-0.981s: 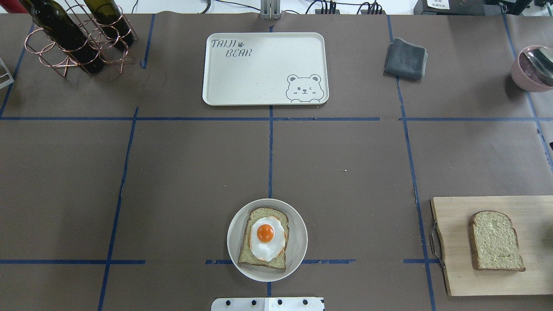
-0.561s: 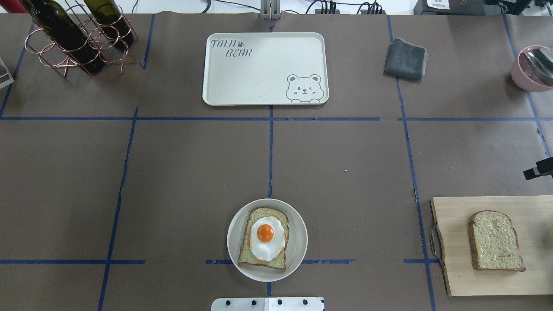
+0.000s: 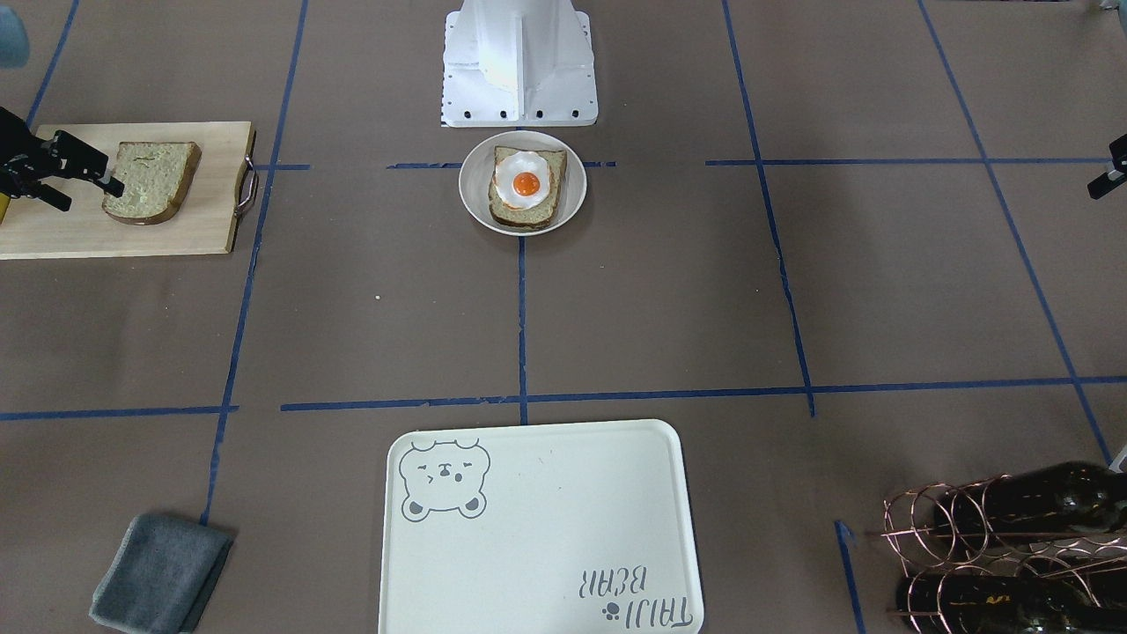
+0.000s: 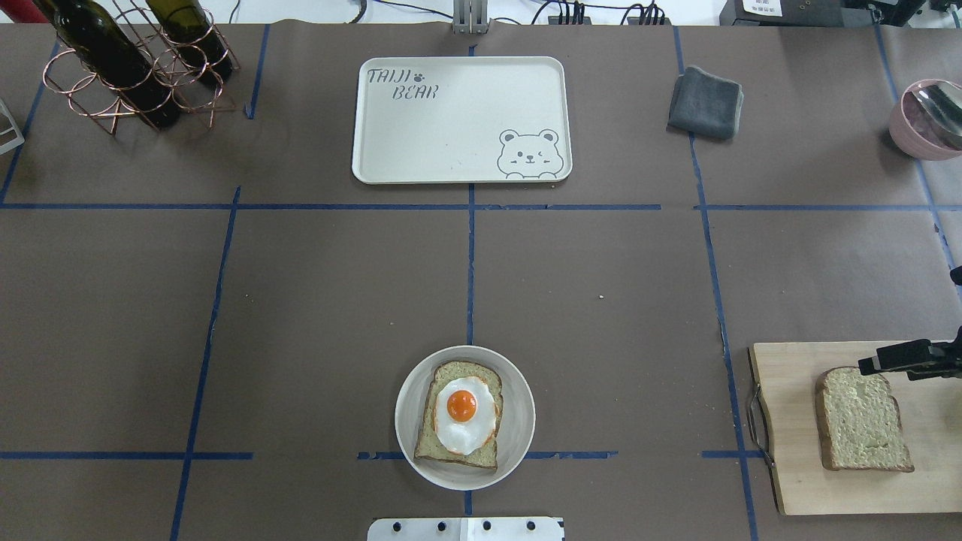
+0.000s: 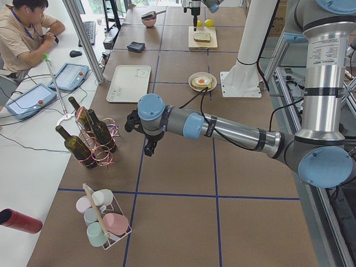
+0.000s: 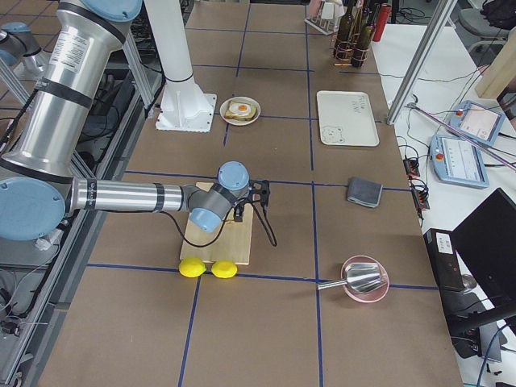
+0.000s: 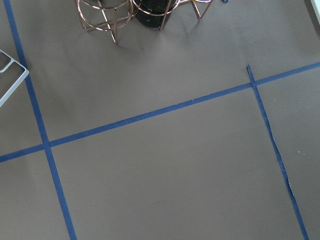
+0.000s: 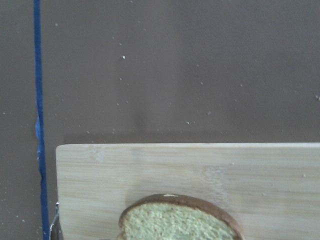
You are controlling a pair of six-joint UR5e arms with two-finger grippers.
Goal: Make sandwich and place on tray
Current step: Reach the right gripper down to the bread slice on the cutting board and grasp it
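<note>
Overhead exterior view: a first slice (image 4: 451, 370) of bread (tan-green crumb, dark brown crust) is laid flat on a round white plate (image 4: 518, 422) near the robot's base. It is topped by a fried egg (image 4: 464, 417), white with an orange yolk. A second slice (image 4: 863, 419), with the same crust and a rounded top, is laid flat on a pale wooden cutting board (image 4: 785, 458) at the robot's right. The tray (image 4: 451, 128), cream-white with a grey bear and "TAIJI BEAR" lettering, is set at the table's far side, well apart from both slices. The right gripper (image 3: 92, 195) is held over the board beside the second slice's rounded top, its fingers spread with nothing gripped between them. Only a sliver of the left gripper (image 3: 1108, 180) is caught at the front-facing view's edge, but it is open.
</note>
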